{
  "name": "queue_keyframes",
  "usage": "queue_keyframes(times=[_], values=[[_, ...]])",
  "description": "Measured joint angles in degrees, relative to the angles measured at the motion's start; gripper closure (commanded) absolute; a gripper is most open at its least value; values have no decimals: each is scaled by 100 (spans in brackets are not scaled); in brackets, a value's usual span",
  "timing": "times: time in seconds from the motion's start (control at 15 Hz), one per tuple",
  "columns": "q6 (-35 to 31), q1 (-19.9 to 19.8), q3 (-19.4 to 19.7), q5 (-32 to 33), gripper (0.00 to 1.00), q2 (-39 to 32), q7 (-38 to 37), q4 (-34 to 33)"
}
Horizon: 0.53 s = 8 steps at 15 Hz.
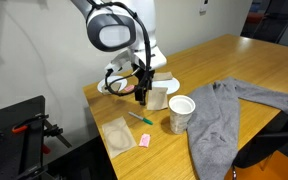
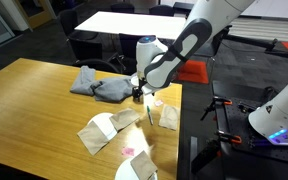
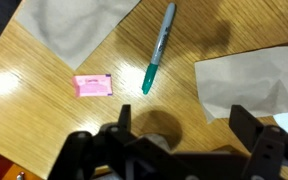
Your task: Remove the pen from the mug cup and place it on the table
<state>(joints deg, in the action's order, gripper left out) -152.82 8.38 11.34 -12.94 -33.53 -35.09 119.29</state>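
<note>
The green pen (image 3: 156, 50) lies flat on the wooden table (image 3: 44, 70), between two paper napkins; it also shows in an exterior view (image 1: 139, 118). The speckled mug cup (image 1: 180, 112) stands upright to the side of the pen, next to the grey cloth, with nothing sticking out of it. My gripper (image 3: 184, 125) is open and empty, well above the table and close to the pen. In both exterior views (image 1: 141, 92) (image 2: 137, 95) it hangs well above the tabletop. The mug is partly in the wrist view.
A small pink packet (image 3: 93, 85) lies near the pen. Paper napkins (image 3: 79, 20) (image 3: 249, 80) lie on both sides of it. A grey cloth (image 1: 229, 115) is spread past the mug. White plates lie behind the arm near the table edge.
</note>
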Motion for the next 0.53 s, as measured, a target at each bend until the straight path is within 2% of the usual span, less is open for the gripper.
queue_keyframes(times=[0.27, 0.53], values=[[539, 244, 293, 757, 0, 519, -503, 36], [1191, 247, 304, 1352, 0, 1258, -579, 142]])
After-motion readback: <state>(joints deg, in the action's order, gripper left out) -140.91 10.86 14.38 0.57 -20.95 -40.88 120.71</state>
